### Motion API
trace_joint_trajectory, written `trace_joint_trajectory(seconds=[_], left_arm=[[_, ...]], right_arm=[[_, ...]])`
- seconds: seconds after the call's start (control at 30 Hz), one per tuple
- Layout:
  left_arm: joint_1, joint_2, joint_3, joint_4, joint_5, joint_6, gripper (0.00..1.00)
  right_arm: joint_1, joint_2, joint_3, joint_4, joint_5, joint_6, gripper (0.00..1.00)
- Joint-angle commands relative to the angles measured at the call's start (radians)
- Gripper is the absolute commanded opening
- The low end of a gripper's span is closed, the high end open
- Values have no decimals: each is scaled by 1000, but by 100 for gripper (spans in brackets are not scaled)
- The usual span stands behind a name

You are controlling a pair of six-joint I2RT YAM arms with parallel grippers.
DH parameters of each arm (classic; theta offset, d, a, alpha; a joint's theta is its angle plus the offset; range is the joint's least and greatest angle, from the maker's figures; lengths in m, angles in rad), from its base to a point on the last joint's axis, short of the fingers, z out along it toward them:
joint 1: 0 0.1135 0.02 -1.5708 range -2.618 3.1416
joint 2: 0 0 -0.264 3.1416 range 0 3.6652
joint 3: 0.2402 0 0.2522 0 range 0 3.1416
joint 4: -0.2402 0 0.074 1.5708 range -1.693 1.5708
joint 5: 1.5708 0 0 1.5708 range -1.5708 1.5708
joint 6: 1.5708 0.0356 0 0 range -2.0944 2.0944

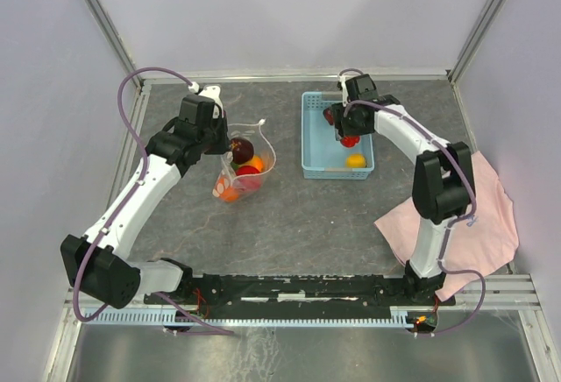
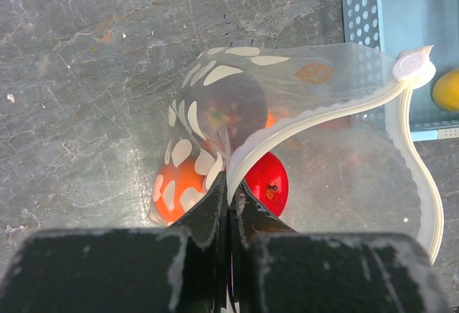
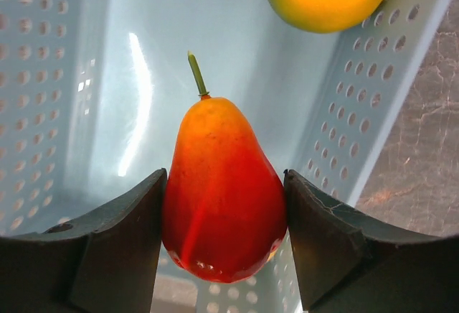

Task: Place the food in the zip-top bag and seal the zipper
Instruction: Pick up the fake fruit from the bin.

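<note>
We hold our left gripper (image 2: 229, 209) pinched shut on the zipper (image 2: 323, 110) of the dotted bag (image 2: 287, 76), which stands open just left of the blue basket (image 1: 308, 141), with a red fruit (image 2: 267, 180) and others inside. Our right gripper (image 3: 224, 205) clamps a red-orange pear (image 3: 222, 184) over the basket. A yellow fruit (image 1: 355, 160) lies in the basket's near right corner.
</note>
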State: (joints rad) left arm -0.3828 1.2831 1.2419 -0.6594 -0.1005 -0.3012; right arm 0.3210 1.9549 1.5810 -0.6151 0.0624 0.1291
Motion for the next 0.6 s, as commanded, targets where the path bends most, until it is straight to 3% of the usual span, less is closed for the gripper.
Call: trace_joint_trajectory(seconds=[0.0, 0.57], left_arm=[[5, -27, 2, 17, -15, 30, 3], [9, -29, 2, 18, -18, 29, 3]], right_arm=[[18, -138, -66, 40, -51, 73, 49], [197, -593, -321, 221, -157, 253, 48]])
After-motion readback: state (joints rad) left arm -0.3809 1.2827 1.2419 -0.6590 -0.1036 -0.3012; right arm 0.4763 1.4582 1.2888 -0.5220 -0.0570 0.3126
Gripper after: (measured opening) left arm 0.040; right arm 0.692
